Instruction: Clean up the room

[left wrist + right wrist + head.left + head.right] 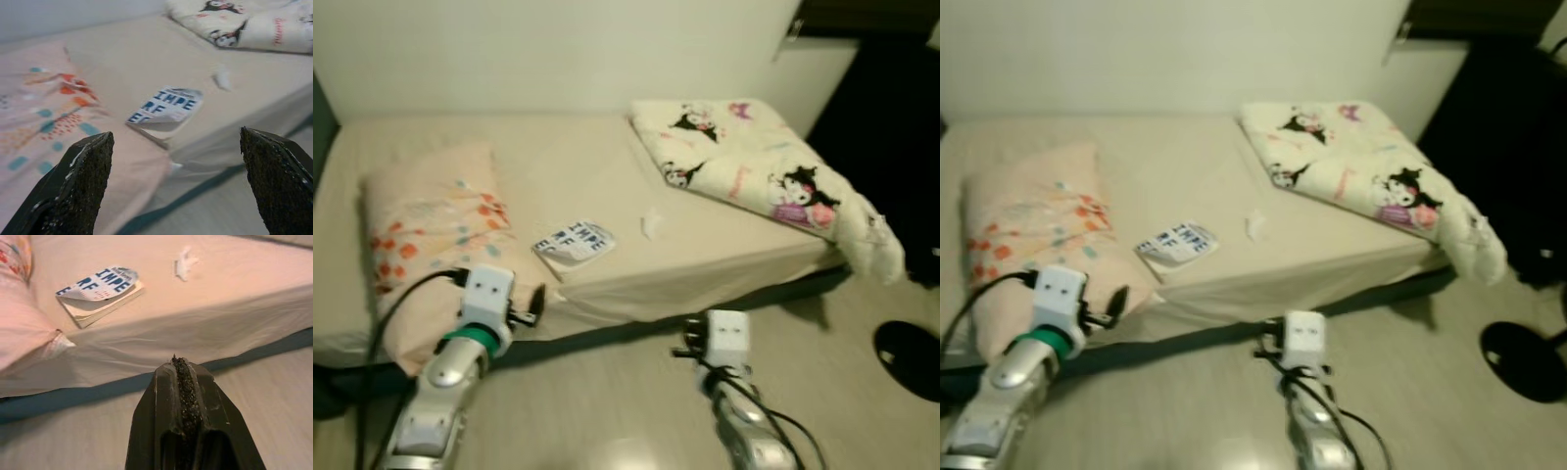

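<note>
**Left eye view: both pincers held low before a cluttered bed**

A low bed (607, 166) with a beige sheet stands against a pale wall. Near its front edge lies a book (574, 243) with blue letters on a curled cover. Just beside it, toward the foot end, sits a small crumpled scrap of white paper (652, 224). A peach pillow (431, 235) with orange and teal spots fills the front corner on the robot's left and hangs slightly over the edge. A folded cartoon-print blanket (754, 166) covers the far corner on the robot's right, one end drooping off the bed.

The left pincer (176, 186) is held in front of the pillow's front edge, its two black fingers (73, 191) spread wide apart and released, holding nothing; between them the book shows ahead. The right pincer (183, 396) hovers over the pale floor (607, 411) short of the bed's front edge, clenched with its fingers pressed together on nothing, pointing toward the sheet below the book and the scrap.
</note>
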### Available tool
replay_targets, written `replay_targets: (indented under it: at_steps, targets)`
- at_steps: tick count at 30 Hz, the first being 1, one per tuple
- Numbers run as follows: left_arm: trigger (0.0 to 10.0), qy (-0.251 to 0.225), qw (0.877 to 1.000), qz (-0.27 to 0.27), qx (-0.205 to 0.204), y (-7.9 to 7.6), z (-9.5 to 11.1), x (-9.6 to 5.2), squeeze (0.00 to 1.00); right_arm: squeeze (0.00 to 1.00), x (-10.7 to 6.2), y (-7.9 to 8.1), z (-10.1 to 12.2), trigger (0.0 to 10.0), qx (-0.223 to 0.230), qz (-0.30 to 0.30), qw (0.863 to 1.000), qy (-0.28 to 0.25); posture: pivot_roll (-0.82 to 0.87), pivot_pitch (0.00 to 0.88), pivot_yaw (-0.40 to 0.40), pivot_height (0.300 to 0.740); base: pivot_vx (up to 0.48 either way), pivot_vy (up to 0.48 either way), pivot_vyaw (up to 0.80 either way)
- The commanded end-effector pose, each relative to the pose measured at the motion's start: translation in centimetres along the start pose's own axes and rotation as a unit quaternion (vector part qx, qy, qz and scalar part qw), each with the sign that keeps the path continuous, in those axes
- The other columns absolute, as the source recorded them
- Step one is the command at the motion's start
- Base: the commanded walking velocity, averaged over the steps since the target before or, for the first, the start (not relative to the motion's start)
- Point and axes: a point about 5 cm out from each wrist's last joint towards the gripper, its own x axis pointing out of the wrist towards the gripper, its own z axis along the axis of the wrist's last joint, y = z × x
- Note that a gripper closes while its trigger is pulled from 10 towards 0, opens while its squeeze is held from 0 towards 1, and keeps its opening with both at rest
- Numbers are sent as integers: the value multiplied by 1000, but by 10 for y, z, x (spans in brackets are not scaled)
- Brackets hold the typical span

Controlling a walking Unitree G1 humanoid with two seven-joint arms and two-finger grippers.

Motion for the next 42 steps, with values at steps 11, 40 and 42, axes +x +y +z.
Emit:
replay_targets:
  at_steps: [11,40,42]
  targets:
    - [10000,11,1000,-11,-3,-6,-5,-2,0,0,-3,-11,-8,10000,-3,-20,1000,16,155,0,-25,740,303,0,0]
    - [10000,15,1000,-24,5,-9,-1,5,0,0,2,-13,-3,10000,-15,-22,1000,14,168,57,5,740,296,0,193]
    - [10000,15,1000,-25,6,-8,-1,5,0,0,2,-13,-4,10000,-15,-23,1000,15,168,55,7,740,272,0,0]
